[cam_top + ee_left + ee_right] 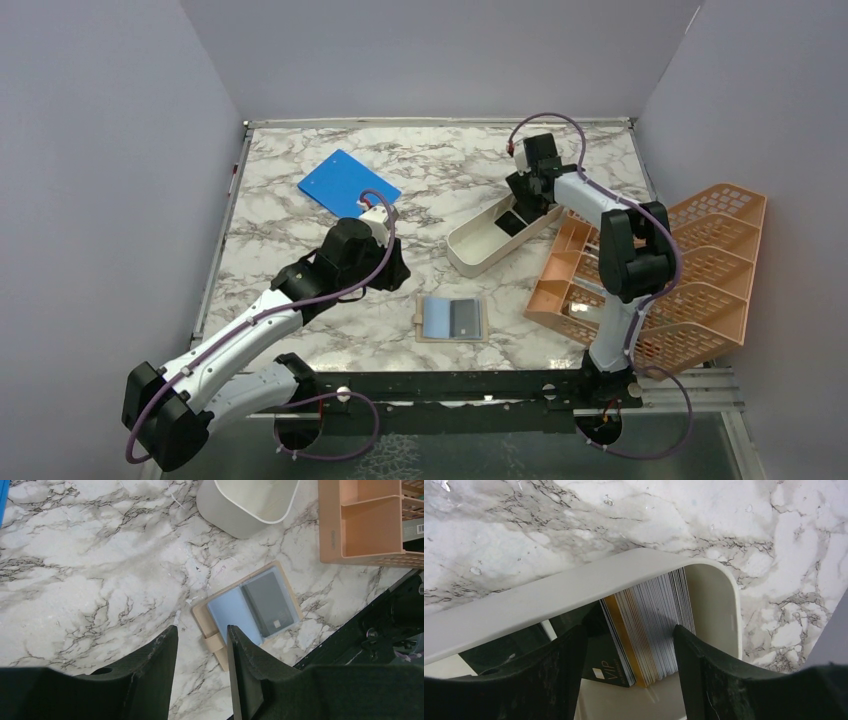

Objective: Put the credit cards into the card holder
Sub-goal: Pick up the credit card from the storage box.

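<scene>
The tan card holder [450, 338] lies open near the table's front edge, with a light blue card [437, 318] and a grey card [464, 318] in it. My left gripper [398, 270] hovers just left of it, open and empty. In the left wrist view the holder's strap [216, 642] lies just ahead of my left gripper [201, 628]. My right gripper [518, 212] reaches into the white tray [475, 245]. There it [630, 628] stands open astride a stack of credit cards [654, 625] standing on edge. A black VIP card [606, 665] leans at the front of the stack.
An orange lattice rack [700, 280] stands at the right, close to the tray and the right arm. A bright blue flat board [348, 185] lies at the back left. The tray's rim [574, 587] crosses the right wrist view.
</scene>
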Tool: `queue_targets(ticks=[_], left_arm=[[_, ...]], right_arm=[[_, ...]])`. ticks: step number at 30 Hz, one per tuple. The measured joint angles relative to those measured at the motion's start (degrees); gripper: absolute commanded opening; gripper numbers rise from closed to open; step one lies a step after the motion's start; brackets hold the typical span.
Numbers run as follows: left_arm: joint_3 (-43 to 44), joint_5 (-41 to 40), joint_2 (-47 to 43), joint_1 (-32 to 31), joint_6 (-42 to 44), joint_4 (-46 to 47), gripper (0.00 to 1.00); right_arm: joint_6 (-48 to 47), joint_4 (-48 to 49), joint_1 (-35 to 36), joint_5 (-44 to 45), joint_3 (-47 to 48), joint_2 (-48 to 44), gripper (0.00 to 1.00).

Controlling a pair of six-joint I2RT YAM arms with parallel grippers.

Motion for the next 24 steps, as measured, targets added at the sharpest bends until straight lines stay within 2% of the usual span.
queue_targets(ticks=[15, 24], left_arm=[[0.0, -0.3, 0.2, 0.0, -0.2, -0.1, 0.44], [0.0, -0.3, 0.2, 0.0, -0.3, -0.1, 0.44]], right_arm=[[0.5, 3.1, 0.0, 1.0, -1.1, -1.0, 0.31], [1.1, 3.2, 0.0, 1.0, -1.3, -1.9, 0.21]])
